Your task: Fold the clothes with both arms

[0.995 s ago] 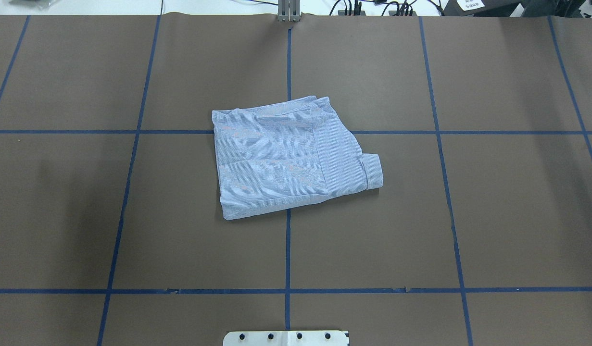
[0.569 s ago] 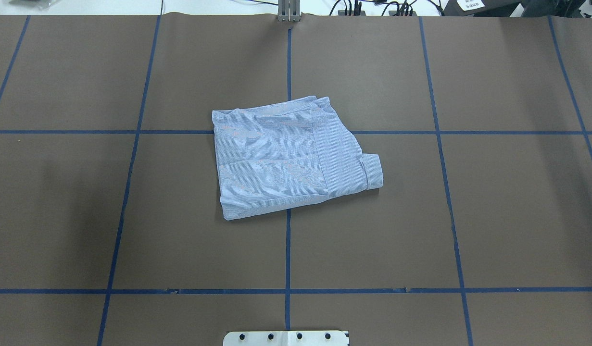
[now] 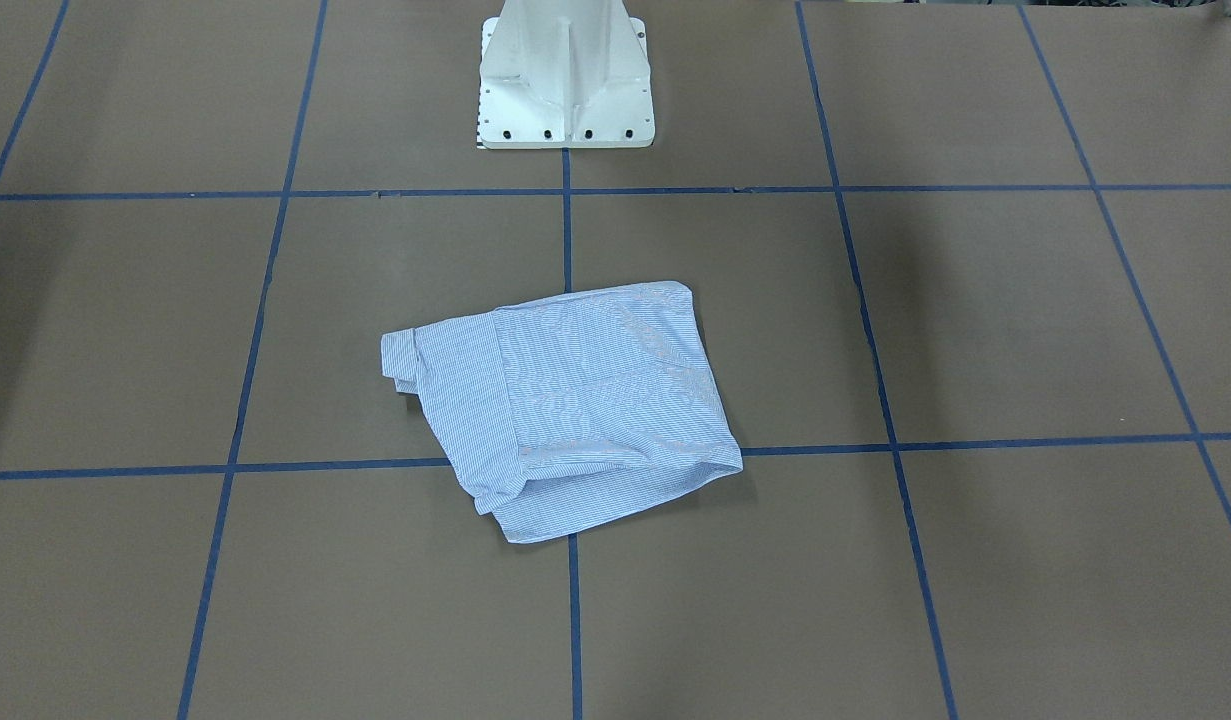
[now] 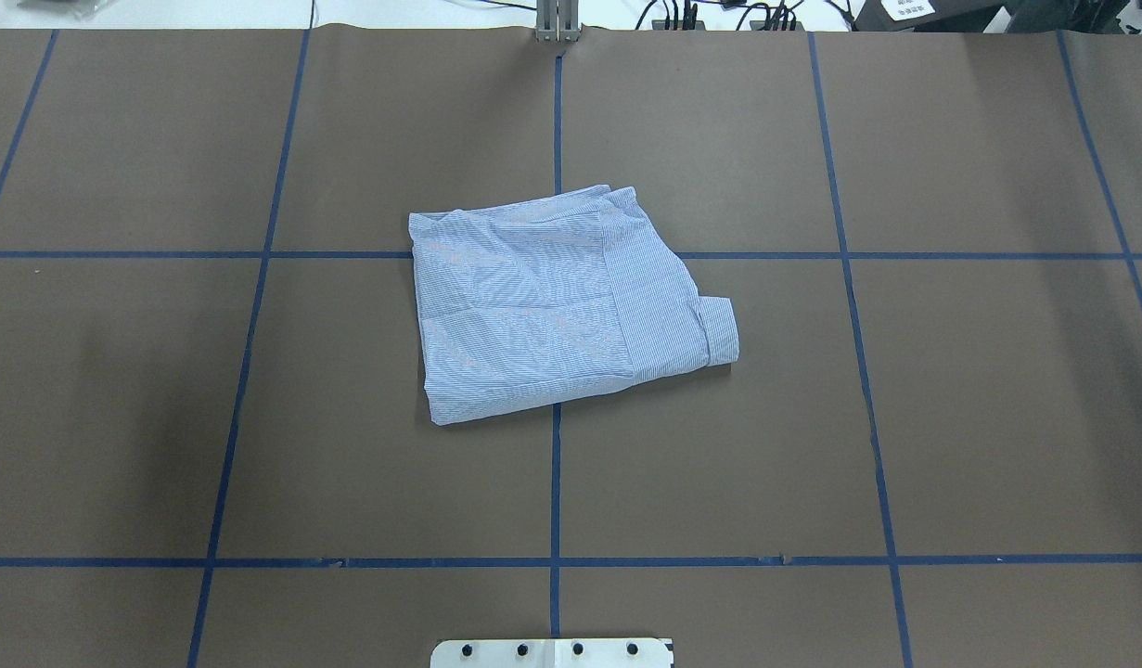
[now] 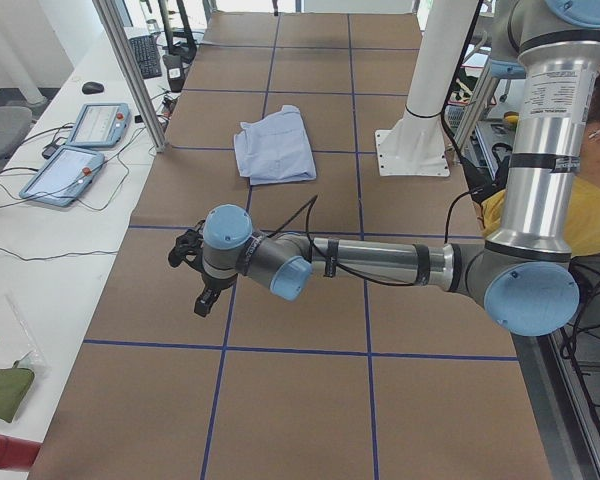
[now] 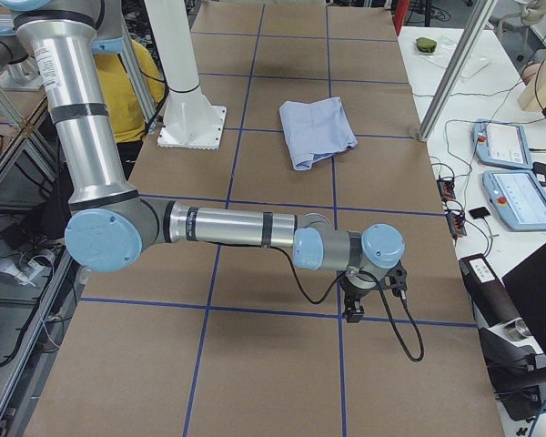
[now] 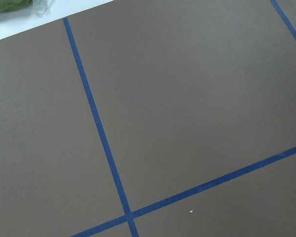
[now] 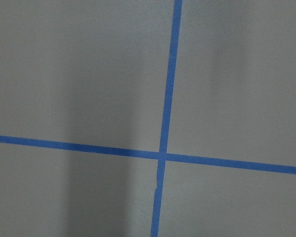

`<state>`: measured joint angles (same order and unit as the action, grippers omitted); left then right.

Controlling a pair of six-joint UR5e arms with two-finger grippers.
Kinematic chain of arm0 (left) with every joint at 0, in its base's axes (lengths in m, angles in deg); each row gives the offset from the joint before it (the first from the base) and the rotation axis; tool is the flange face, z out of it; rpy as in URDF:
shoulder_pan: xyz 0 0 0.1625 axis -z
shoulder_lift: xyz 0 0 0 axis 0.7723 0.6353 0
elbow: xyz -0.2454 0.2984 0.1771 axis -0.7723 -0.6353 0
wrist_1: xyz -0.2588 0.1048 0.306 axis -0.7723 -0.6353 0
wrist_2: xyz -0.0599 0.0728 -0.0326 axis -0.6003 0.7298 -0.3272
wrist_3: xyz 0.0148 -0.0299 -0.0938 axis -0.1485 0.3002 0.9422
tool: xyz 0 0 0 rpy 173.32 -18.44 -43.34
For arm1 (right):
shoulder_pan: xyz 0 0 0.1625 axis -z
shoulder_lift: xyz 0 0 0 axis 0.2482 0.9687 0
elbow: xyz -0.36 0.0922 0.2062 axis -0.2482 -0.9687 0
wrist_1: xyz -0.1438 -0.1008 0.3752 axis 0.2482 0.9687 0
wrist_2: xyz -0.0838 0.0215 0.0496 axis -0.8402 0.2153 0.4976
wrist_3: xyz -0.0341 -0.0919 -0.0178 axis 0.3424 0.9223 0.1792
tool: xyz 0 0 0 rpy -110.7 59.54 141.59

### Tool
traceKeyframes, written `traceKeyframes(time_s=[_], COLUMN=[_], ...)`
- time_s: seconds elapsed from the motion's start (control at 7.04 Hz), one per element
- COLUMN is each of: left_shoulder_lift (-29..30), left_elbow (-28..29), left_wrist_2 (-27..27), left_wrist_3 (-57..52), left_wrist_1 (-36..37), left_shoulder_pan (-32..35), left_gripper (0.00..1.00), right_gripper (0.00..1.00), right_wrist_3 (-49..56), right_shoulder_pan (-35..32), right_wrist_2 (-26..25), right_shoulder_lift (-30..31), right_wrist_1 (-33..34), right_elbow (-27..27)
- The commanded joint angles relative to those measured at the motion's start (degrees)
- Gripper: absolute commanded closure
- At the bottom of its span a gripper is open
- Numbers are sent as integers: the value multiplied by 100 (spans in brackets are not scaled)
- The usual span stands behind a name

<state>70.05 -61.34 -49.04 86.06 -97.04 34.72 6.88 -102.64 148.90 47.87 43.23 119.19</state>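
Observation:
The light blue-and-white striped shirt (image 4: pixel 552 306) lies folded into a rough rectangle at the middle of the table, a cuff sticking out at its right side; it also shows in the front-facing view (image 3: pixel 575 400) and both side views (image 5: pixel 273 147) (image 6: pixel 317 127). Neither arm touches it. My left gripper (image 5: pixel 198 292) hangs low over the table far to the shirt's left; my right gripper (image 6: pixel 355 308) hangs low far to its right. Both show only in the side views, and both are open. Both wrist views show bare table, the left one also a green item and the white bench at its top left corner.
The brown table cover (image 4: pixel 812 417) carries a grid of blue tape lines (image 4: pixel 555 482). The white pedestal base (image 3: pixel 565 90) stands at the robot's edge. Tablets and cables (image 5: pixel 75 165) lie on the white bench beyond the far edge, with metal frame posts (image 6: pixel 450 77).

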Motion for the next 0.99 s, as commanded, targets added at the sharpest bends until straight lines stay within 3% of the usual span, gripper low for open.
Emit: traceKeyframes(time_s=[0.0, 0.14, 0.28, 0.43, 0.57, 0.85], left_shoulder_lift=[251, 410, 490, 369, 350, 350], left_elbow=[19, 28, -24, -42, -16, 1], left_wrist_2=[38, 38, 29, 38, 47, 12], left_wrist_3=[68, 60, 51, 51, 51, 51], left_wrist_1=[99, 613, 1010, 1023, 1023, 1023], left_shoulder_pan=[-2, -11, 6, 15, 15, 15], left_gripper=[0, 0, 0, 0, 0, 0], right_gripper=[0, 0, 0, 0, 0, 0], right_wrist_3=[6, 6, -12, -3, -3, -3], right_shoulder_pan=[-145, -216, -216, -269, -269, -260], right_wrist_2=[30, 31, -57, -75, -127, -128], right_shoulder_lift=[-16, 62, 54, 255, 657, 959], right_wrist_1=[85, 338, 1037, 1253, 1238, 738], right_elbow=[191, 506, 900, 1218, 1586, 1660])
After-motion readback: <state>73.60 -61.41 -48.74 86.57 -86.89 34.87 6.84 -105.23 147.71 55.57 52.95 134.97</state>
